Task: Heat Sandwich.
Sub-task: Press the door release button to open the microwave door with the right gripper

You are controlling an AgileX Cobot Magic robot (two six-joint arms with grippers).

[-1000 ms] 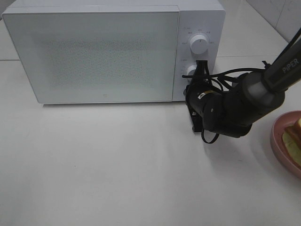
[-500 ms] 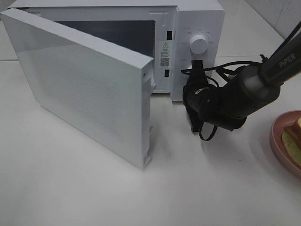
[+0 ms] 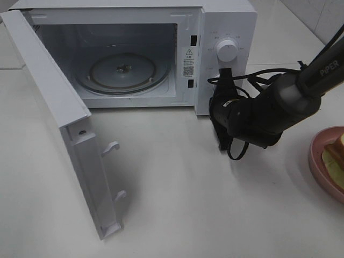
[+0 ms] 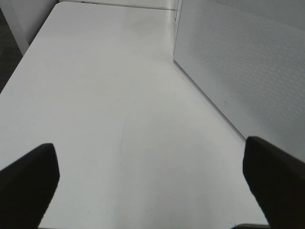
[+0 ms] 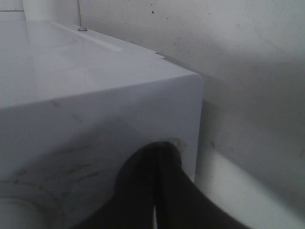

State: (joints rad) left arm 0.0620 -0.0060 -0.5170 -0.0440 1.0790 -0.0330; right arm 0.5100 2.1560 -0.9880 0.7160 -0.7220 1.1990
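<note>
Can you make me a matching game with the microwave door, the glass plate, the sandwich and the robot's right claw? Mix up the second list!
Things
1. microwave door
2. glass plate
3. sandwich
4. right gripper

Where or how
A. on the pink plate
B. shut, at the knob panel
C. wide open
D. inside the microwave

Pairs: 1-C, 2-D, 3-A, 4-B
</note>
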